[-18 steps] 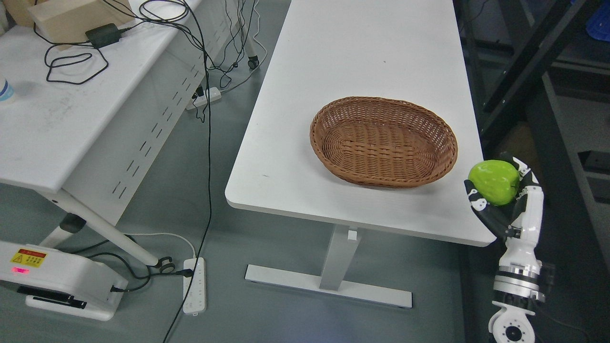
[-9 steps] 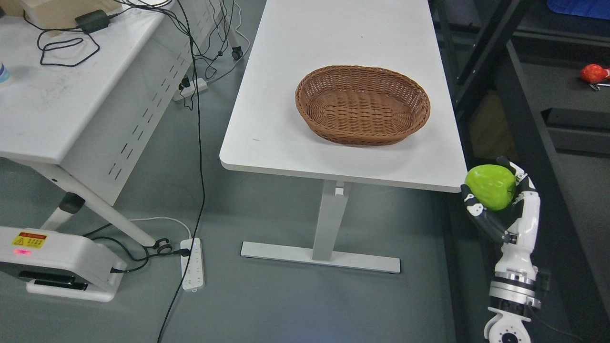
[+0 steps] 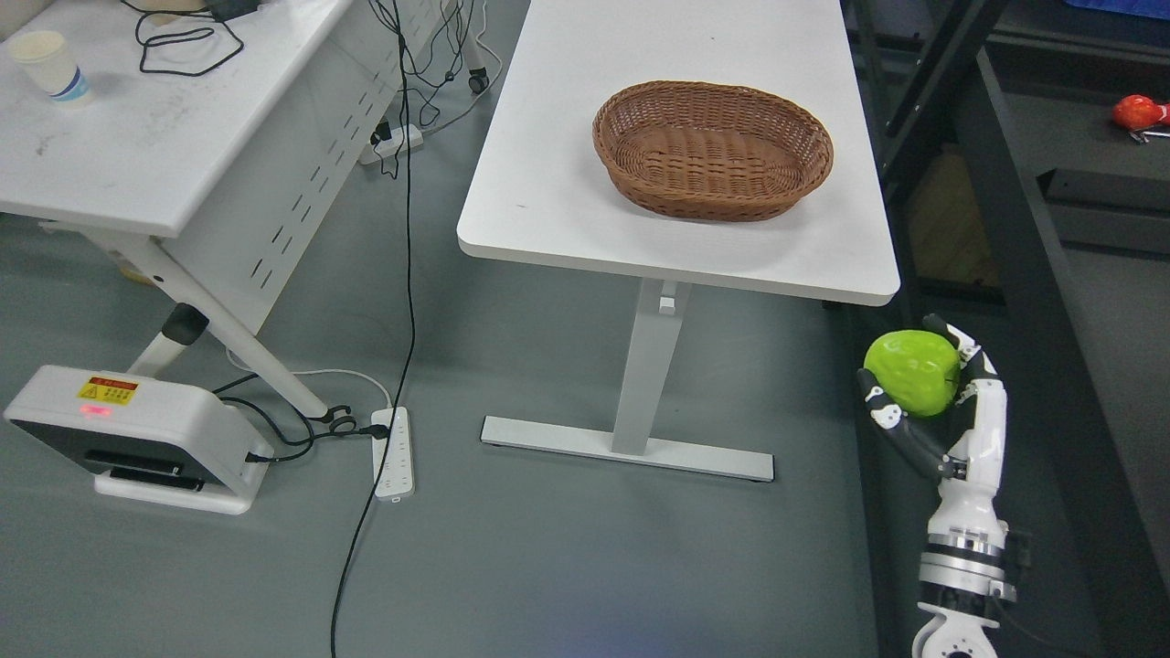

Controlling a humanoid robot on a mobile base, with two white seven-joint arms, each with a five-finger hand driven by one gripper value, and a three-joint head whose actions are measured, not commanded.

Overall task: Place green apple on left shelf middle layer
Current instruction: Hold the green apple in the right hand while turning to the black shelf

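Green apple is in your right hand, low at the far right, off the table and above the floor; more on that at the end, sweep first. Far left: paper cup and looped black cable on the side desk. Below it a white floor unit carries a yellow warning sticker and a red light; the print is too small to read. A power strip lies on the floor just beside it. Centre: empty wicker basket on the white table. Right: dark shelf frame with a red object on one level. Your right hand cups the apple from beneath, fingers curled around it, likely so it rides steady during carry. Left hand isn't in view. No brand text legible anywhere.
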